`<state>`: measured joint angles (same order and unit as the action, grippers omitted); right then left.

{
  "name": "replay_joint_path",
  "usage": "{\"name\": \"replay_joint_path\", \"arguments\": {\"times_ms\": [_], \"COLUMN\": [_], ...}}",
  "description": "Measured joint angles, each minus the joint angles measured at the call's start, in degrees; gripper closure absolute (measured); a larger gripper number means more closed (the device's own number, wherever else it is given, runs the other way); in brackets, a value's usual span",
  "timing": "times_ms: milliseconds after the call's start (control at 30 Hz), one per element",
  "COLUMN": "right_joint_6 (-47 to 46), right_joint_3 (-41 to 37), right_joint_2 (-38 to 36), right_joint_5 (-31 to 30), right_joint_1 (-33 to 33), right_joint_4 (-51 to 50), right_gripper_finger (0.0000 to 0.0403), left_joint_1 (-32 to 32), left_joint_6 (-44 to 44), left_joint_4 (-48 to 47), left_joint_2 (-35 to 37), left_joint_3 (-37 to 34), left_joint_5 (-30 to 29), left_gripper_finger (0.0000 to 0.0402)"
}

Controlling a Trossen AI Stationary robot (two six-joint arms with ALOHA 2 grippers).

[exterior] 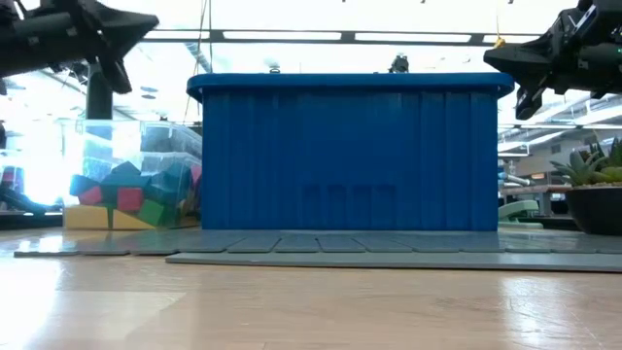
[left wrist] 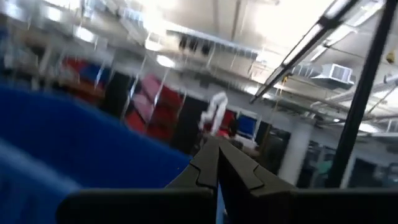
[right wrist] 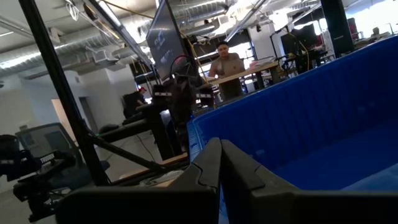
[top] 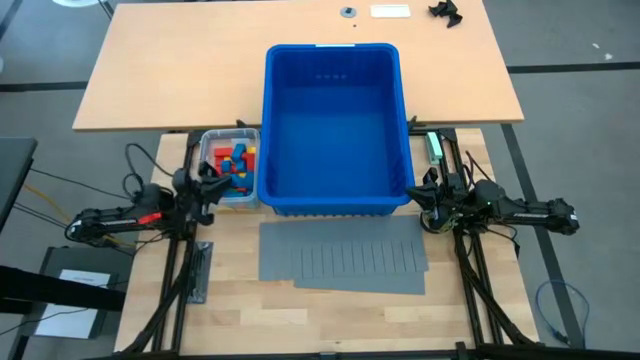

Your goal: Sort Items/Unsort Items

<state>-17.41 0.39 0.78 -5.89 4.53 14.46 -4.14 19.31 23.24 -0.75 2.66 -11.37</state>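
Both end effectors closed, empty — left beside the blocks, right beside the bin.

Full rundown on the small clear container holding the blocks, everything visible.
The small clear plastic container is rectangular and open-topped, with see-through walls. It stands upright on the light wooden table, against the left outer wall of the large blue plastic bin, at that bin's near-left corner. It holds a loose heap of small red, blue, green and yellow toy blocks, also visible through its wall in the low view. The left gripper hangs over its near edge; it does not touch it.
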Motion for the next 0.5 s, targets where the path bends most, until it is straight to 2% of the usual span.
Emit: {"name": "replay_joint_path", "arguments": {"times_ms": [133,300,400,500], "right_joint_6": [0.0,0.0,0.0,0.0], "right_joint_3": [0.0,0.0,0.0,0.0], "right_joint_2": [0.0,0.0,0.0,0.0], "right_joint_5": [0.0,0.0,0.0,0.0], "right_joint_1": [0.0,0.0,0.0,0.0], "right_joint_4": [0.0,0.0,0.0,0.0], "right_gripper_finger": [0.0394,0.0394,0.0394,0.0394], "left_joint_1": [0.0,0.0,0.0,0.4], "left_joint_6": [4.8,0.0,-5.9,-11.9], "left_joint_4": [-2.9,-1.9,-4.1,-7.5], "left_joint_2": [0.0,0.0,0.0,-0.2], "left_joint_3": [0.0,0.0,0.1,0.8], "left_joint_5": [-4.5,-7.6,-5.6,-1.1], "left_gripper_finger": [0.0382,0.0382,0.0382,0.0382]}}
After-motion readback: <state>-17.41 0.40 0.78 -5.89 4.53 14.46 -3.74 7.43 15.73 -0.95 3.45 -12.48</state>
